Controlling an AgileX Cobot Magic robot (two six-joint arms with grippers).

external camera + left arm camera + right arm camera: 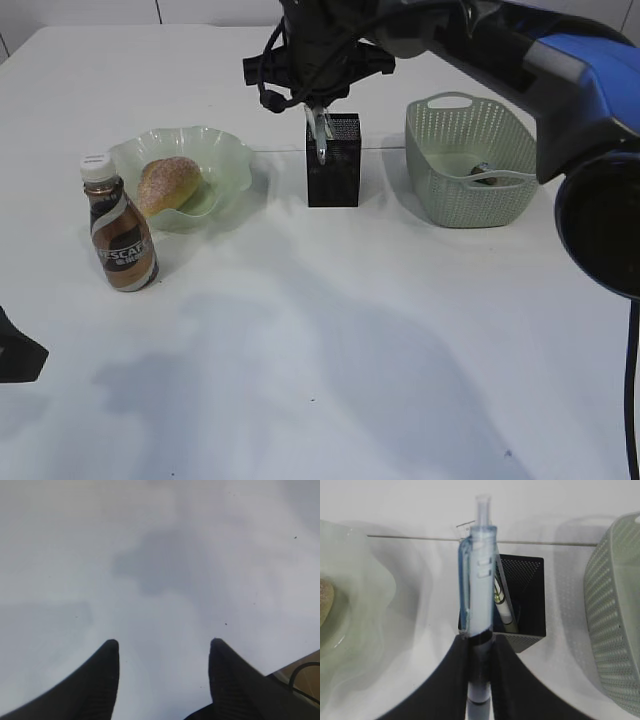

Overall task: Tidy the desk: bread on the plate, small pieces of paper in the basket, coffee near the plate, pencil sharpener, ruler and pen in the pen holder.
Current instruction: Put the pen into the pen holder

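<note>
My right gripper [480, 640] is shut on a pale blue translucent pen [477, 575], which points down over the left edge of the black mesh pen holder [527, 602]. The clear ruler [501, 582] leans inside the holder beside a white-and-green stick. In the exterior view the pen [321, 135] hangs at the pen holder [333, 165]. The bread [168, 185] lies in the plate [225, 160], and the coffee [119, 238] stands upright in front of it. My left gripper [164, 647] is open over bare desk [330, 330]. The pencil sharpener is out of view.
The basket [455, 170] stands right of the pen holder with a small grey item [485, 174] inside; I cannot tell what it is. My right arm [560, 70] reaches in from the upper right, above the basket. The desk seam [410, 538] runs behind the holder.
</note>
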